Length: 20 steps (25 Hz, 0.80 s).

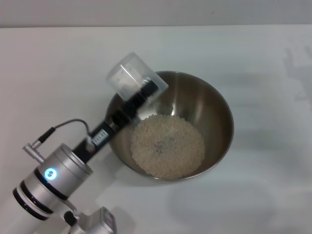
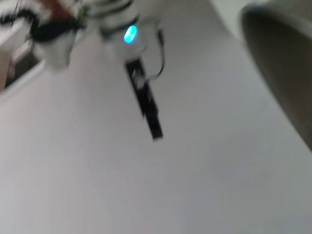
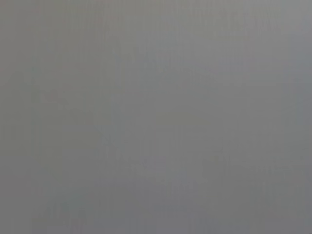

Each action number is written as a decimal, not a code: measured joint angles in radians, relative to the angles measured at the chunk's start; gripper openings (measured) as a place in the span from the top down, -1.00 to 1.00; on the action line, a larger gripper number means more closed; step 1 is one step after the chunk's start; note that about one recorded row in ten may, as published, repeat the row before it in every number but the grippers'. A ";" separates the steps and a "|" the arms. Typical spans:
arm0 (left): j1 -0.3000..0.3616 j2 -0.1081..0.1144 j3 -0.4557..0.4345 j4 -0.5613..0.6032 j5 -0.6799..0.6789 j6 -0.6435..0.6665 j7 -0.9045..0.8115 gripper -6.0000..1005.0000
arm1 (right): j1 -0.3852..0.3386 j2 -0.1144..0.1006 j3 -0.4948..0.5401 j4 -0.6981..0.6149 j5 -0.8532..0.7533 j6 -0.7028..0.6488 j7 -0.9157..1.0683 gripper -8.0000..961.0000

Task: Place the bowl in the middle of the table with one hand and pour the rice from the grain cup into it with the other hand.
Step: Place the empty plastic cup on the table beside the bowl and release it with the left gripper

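Our left gripper (image 1: pixel 146 90) pinches the tipped cup (image 1: pixel 130 77) over the bowl (image 1: pixel 217 109) mid-table; we should right it slowly above the rice (image 1: pixel 168 145), clear of the rim.

You were looking at a bare test bench rather than a kitchen: a plain white table (image 1: pixel 253 195) against a blank pale wall (image 1: pixel 156 12), unfurnished.

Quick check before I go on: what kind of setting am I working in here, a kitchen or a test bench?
Probably a lab test bench, not a kitchen: a plain white table, with only a steel bowl of rice on it, and the left gripper holding the grain cup over the bowl's rim.
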 joint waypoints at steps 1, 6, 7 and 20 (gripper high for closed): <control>0.007 0.000 -0.017 -0.008 0.000 0.002 -0.062 0.94 | 0.000 0.000 0.000 0.000 0.000 0.000 0.000 -0.12; 0.044 0.000 -0.127 -0.047 -0.003 -0.003 -0.486 0.94 | 0.000 0.001 0.000 -0.001 0.000 0.000 0.000 -0.12; 0.047 0.000 -0.147 -0.049 -0.011 -0.010 -0.590 0.94 | 0.000 0.002 0.000 -0.002 0.000 0.000 0.001 -0.13; 0.028 0.003 -0.249 -0.011 -0.307 -0.288 -1.603 0.94 | 0.000 0.006 -0.006 -0.029 -0.008 -0.008 0.012 -0.13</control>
